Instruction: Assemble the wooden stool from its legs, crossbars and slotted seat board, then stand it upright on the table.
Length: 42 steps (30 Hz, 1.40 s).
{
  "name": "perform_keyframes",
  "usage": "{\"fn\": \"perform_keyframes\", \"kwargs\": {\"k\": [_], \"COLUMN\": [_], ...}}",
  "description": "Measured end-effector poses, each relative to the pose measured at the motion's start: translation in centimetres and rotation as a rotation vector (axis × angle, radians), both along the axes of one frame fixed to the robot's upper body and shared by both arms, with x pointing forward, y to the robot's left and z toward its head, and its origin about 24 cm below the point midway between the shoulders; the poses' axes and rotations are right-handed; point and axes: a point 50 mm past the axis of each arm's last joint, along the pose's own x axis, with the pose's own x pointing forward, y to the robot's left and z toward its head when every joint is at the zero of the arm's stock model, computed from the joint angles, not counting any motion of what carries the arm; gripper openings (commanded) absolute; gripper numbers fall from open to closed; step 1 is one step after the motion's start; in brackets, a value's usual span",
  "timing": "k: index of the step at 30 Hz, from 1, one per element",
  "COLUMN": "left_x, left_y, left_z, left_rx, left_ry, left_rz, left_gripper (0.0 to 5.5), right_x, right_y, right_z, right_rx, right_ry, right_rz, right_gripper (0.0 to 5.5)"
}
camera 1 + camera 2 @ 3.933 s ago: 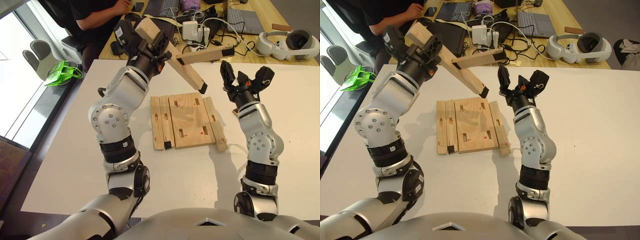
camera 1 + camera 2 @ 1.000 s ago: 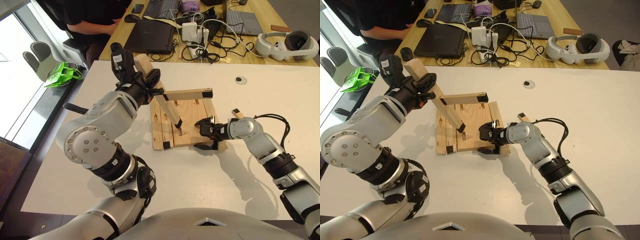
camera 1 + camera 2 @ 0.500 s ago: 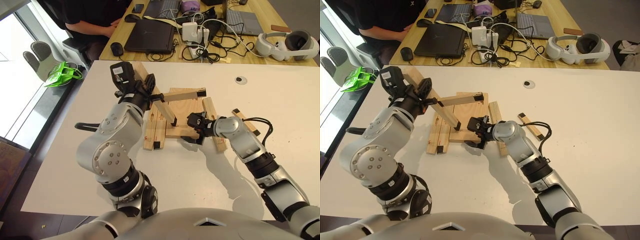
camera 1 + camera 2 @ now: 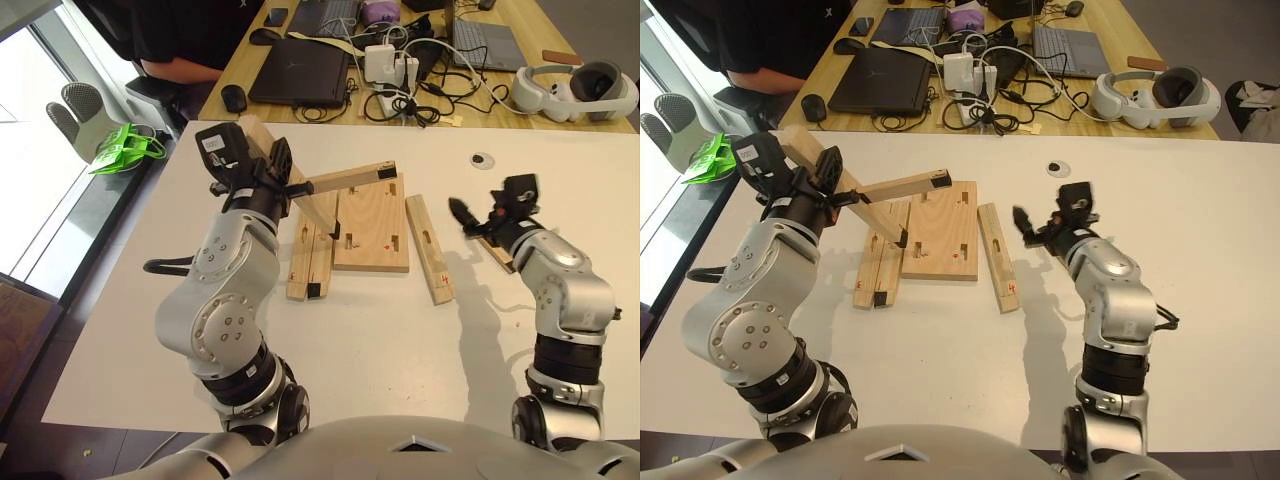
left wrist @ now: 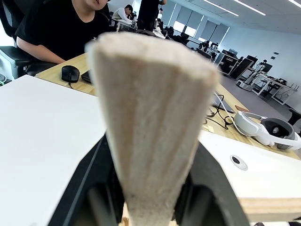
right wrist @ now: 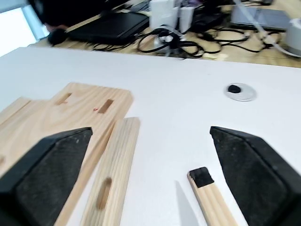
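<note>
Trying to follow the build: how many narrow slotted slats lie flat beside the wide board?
3. Two slats lie side by side left of the board; a third slat lies on its right. The held leg covers part of one.

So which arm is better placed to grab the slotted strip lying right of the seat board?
Right. The right pincer is open and empty, close to that strip; the left pincer is shut on the leg-and-crossbar piece.
</note>
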Motion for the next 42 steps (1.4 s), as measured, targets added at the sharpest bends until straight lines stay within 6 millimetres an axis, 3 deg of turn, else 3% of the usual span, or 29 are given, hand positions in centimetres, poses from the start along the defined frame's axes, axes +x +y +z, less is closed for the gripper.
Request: {"fn": "perform_keyframes", "kwargs": {"k": [4,9,21,42], "left_x": [0.2,0.1,-1.2,1.0], "left_y": [-0.4,-1.1,-0.6,-4.0], "left_z": [-0.1,-0.1,-2.6,-2.4], "left_rx": [-0.005,-0.014,-0.015,-0.090], "left_ry": [-0.001,-0.002,0.040,0.034], "left_rz": [-0.016,-0.057,-0.040,-0.148], "left_gripper": [1.01,1.01,1.01,1.01], "right_x": [0.8,0.6,1.7,2.8], "right_y": [0.1,-0.7,-0.8,-0.3], "right_z": [1.8,2.0,3.1,3.5], "right_rx": [0.273,0.411,0.460,0.476], "right_ry": [-0.131,-0.174,-0.232,-0.268], "right_rz": [-0.197,-0.335,-0.367,-0.364], "right_gripper": [4.65,4.65,4.65,4.65]}}
